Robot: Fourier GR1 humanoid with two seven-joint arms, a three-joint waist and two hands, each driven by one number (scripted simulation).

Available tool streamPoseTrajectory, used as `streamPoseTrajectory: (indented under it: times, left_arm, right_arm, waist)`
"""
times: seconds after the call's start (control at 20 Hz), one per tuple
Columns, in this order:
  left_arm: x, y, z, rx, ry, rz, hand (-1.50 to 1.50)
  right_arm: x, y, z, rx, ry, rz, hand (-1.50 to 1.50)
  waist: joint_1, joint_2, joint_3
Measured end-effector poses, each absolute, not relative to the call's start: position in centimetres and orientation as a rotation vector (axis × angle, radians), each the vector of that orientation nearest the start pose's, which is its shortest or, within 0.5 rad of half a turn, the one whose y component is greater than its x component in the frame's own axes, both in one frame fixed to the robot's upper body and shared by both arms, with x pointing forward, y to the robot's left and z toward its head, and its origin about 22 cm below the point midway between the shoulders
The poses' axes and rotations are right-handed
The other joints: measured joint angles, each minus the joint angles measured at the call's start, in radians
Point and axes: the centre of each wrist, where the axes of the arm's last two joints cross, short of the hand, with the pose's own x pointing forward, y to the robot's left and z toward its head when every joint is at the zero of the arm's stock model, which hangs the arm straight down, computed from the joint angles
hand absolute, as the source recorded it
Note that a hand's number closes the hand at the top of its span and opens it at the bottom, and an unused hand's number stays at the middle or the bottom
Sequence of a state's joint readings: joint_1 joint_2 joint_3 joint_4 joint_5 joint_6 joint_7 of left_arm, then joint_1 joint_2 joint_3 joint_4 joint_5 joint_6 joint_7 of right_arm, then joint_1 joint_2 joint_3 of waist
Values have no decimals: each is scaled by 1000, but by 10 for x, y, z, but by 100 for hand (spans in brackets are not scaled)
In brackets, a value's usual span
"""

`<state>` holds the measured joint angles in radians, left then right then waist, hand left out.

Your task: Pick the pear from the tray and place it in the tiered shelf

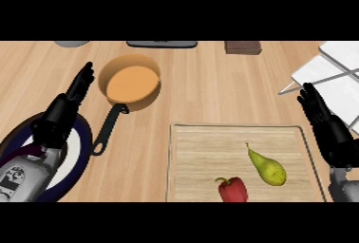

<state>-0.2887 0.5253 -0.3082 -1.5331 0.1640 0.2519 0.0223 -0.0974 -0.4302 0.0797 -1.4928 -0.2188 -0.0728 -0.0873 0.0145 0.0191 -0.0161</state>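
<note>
Right hand (329,133) is showing at 3 o'clock of the head view, fingers straight and pointing toward 11 o'clock, opened wide and holding nothing, its grey forearm coming in from the lower edge. At 8 o'clock from it, the wooden tray (238,126) is lying on the counter (210,85), its right rim just beside the hand. On the tray's right half the pear (268,167) is lying on its side, yellow-green, stem pointing to 11 o'clock and fat end to 5 o'clock, apart from the hand. A red pepper (232,190) is sitting at 8 o'clock from the pear, just beside it, with a thin strip of board showing between them. At 12 o'clock from the hand the white tiered shelf (328,73) is standing at the counter's right edge, its nearest corner just beside the hand. Across the counter at 9 o'clock, left hand (60,116) is resting open too, fingers straight and aimed at 1 o'clock, over a dark blue plate (82,142). An orange pan (132,81) is sitting between that hand and the tray, its black handle running toward 7 o'clock, near the plate's rim. A brown block (242,47) is lying at the far edge, at 1 o'clock.
</note>
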Motion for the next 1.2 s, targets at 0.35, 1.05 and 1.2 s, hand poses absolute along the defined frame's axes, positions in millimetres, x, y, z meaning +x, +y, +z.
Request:
streamPoseTrajectory:
  times: [0.35, 1.05, 1.2]
  left_arm:
    - [293, 239, 57, 168, -1670, -328, 0]
    - [286, 222, 19, 102, -1584, -269, 0]
    - [285, 222, 16, 96, -1577, -271, 0]
  right_arm:
    - [298, -305, 26, 129, -1390, 219, 150]
    - [307, -369, -19, -173, -1356, 200, -150]
    - [317, -377, -4, -63, -1329, 303, -150]
  waist:
    - [14, 5, 20]
    - [-1, -12, 17]
    - [-2, -14, 17]
